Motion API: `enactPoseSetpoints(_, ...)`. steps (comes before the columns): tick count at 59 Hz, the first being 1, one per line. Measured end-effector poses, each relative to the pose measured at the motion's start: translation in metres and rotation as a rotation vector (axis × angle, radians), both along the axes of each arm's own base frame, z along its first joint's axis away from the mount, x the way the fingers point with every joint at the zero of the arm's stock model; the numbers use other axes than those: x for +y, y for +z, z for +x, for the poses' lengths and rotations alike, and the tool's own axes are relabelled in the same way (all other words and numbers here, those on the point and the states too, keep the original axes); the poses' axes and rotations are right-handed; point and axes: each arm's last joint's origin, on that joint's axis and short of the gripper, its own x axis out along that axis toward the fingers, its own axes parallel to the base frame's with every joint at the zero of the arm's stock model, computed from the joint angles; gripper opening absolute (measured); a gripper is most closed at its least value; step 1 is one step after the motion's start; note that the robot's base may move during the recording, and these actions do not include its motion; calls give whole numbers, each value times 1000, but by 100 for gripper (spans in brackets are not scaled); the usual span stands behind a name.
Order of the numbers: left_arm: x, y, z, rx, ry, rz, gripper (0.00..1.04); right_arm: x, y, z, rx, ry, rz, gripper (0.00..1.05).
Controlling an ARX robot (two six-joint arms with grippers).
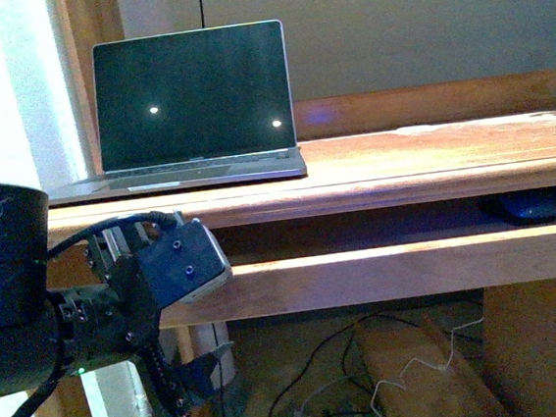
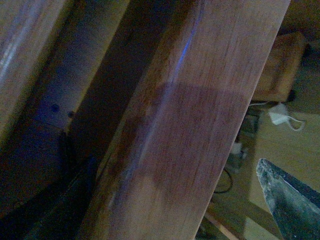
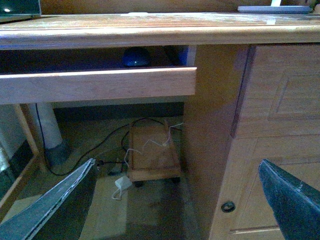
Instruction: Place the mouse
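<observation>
The mouse [image 1: 522,208] is a small dark rounded shape lying on the pull-out shelf [image 1: 412,265] under the desk top, at the right. It also shows in the right wrist view [image 3: 136,57], behind the shelf's front board. My left gripper [image 1: 181,376] is at the front left, right at the shelf's left end, open and empty. In its wrist view both fingers show, with the shelf's front board [image 2: 200,115] between them. My right gripper [image 3: 175,210] is open and empty, in front of the desk, at about the height of the shelf. It is out of the front view.
An open laptop [image 1: 194,103] with a dark screen stands on the wooden desk top [image 1: 430,154] at the left. Cables [image 1: 373,377] and a small wooden trolley [image 3: 152,155] lie on the floor under the desk. A cabinet door [image 3: 280,125] stands at the right.
</observation>
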Motion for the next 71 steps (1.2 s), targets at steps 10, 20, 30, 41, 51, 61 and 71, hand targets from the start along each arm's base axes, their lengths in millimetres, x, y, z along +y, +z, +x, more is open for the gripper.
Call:
enactPoseSetpoints(10,-18,8,-43,152,-120,-28,97,0,0,0,0,0,0,97)
enactPoseSetpoints(20,-35,8,-81,291,-199,-99,97,0,0,0,0,0,0,97)
enactPoseSetpoints(30,-43,17,-111,481,-243,-283,97,0,0,0,0,0,0,97)
enactPoseSetpoints(41,-43,33,-125,638,-285,-585,97,0,0,0,0,0,0,97)
enactPoseSetpoints(51,-38,77,-131,727,-219,-945,97,0,0,0,0,0,0,97)
enactPoseSetpoints(61,-32,85,-132,683,-21,-1001,97,0,0,0,0,0,0,97)
enactPoseSetpoints(71,-18,93,-138,461,233,-927,97,0,0,0,0,0,0,97)
